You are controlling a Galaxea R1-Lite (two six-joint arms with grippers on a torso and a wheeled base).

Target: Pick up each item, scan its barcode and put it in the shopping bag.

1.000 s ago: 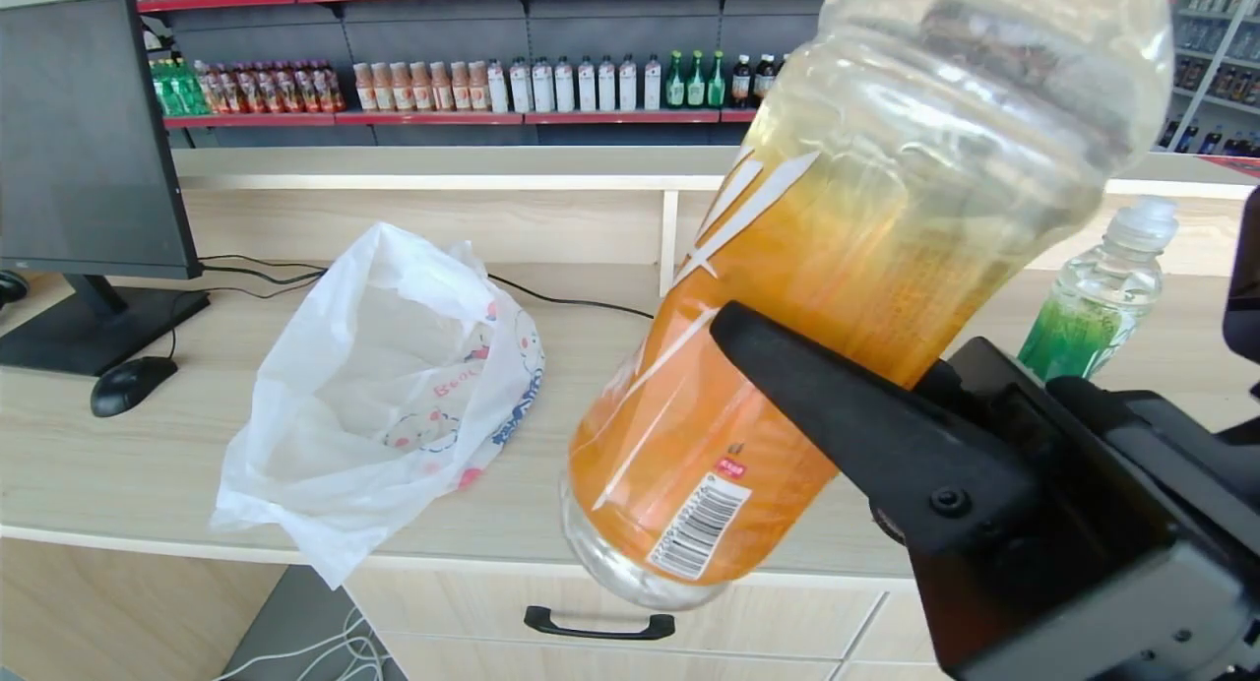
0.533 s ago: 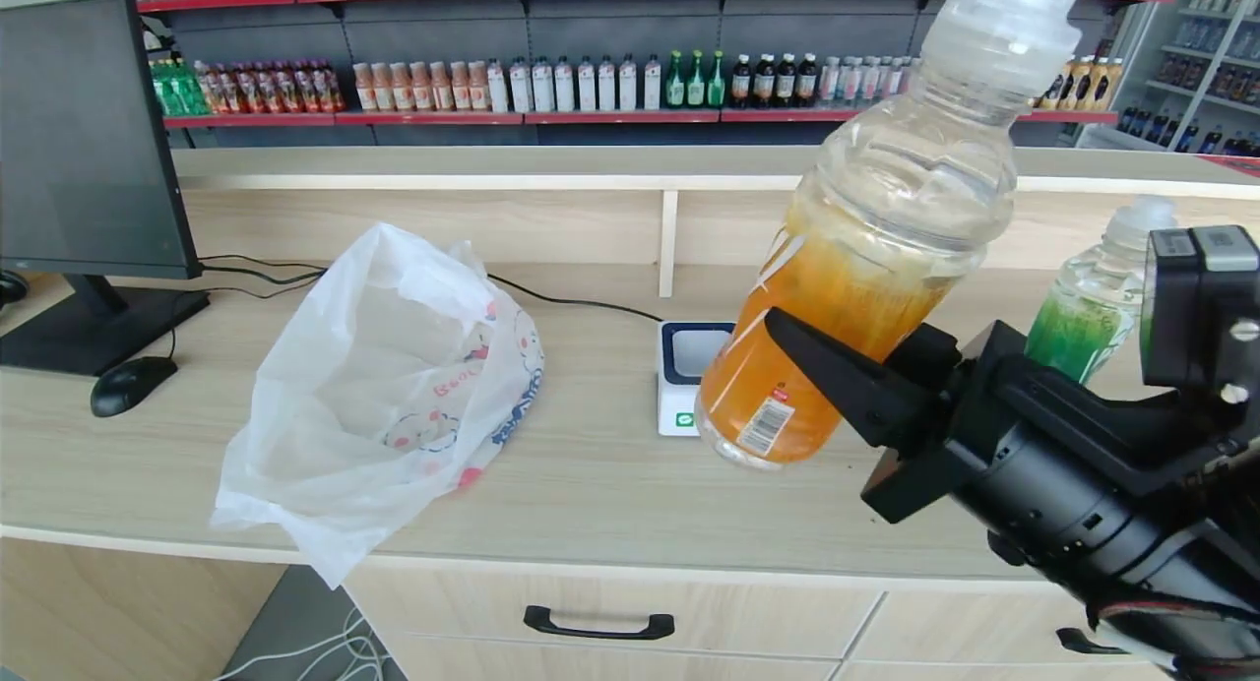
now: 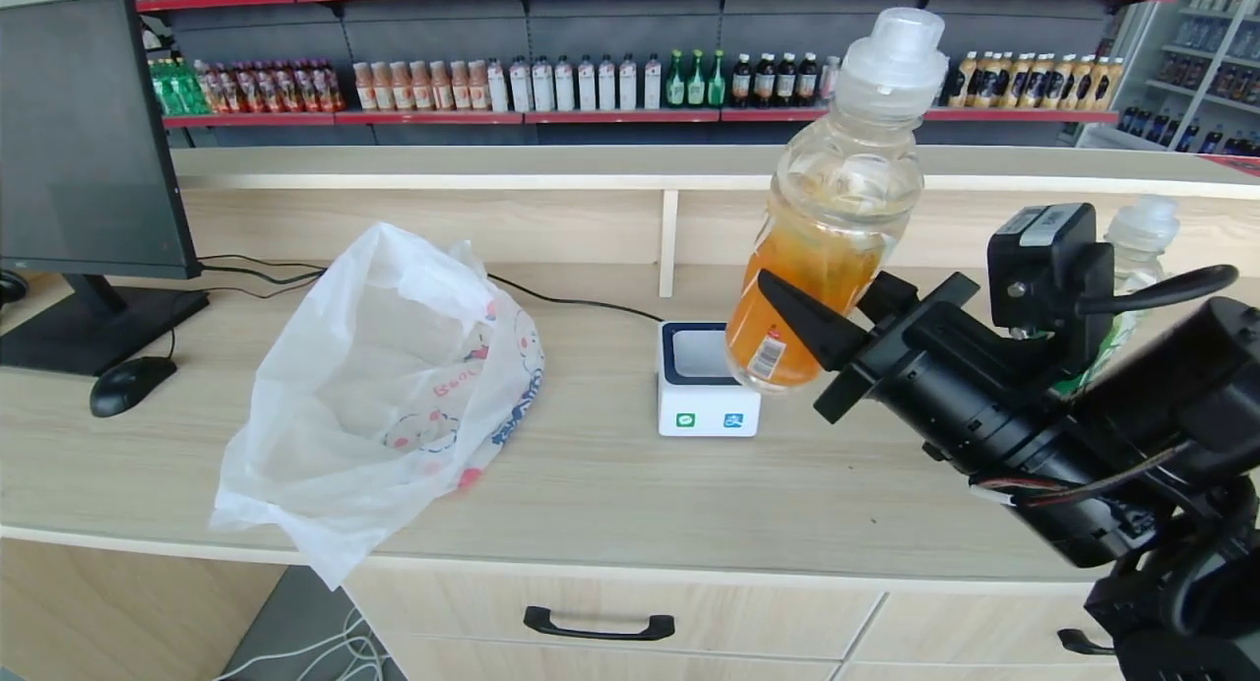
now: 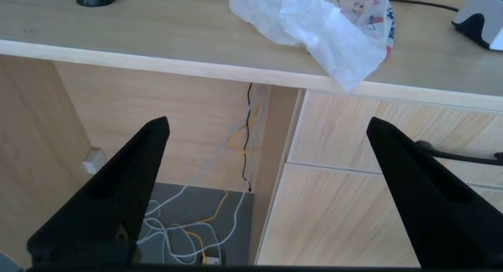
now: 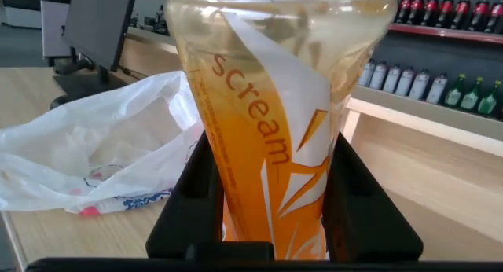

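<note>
My right gripper (image 3: 822,341) is shut on an orange drink bottle (image 3: 822,238) with a white cap, held tilted just above and to the right of the small white barcode scanner (image 3: 701,381) on the counter. The bottle's barcode label faces the head camera. Close up in the right wrist view, the orange drink bottle (image 5: 271,123) stands clamped between the black fingers (image 5: 196,197). The white plastic shopping bag (image 3: 379,386) lies open on the counter's left. My left gripper (image 4: 267,193) is held open at about the counter's height, in front of the cabinet. A green-label bottle (image 3: 1132,258) stands behind my right arm.
A monitor (image 3: 89,140) and mouse (image 3: 128,384) sit at the far left, with a black cable (image 3: 571,302) running across to the scanner. A raised ledge (image 3: 472,184) borders the back of the counter. Drawers with a handle (image 3: 598,624) lie under the front edge.
My right arm carried the orange bottle away from the head camera, down and back to just above the scanner, which was hidden a second ago. The bag stayed put.
</note>
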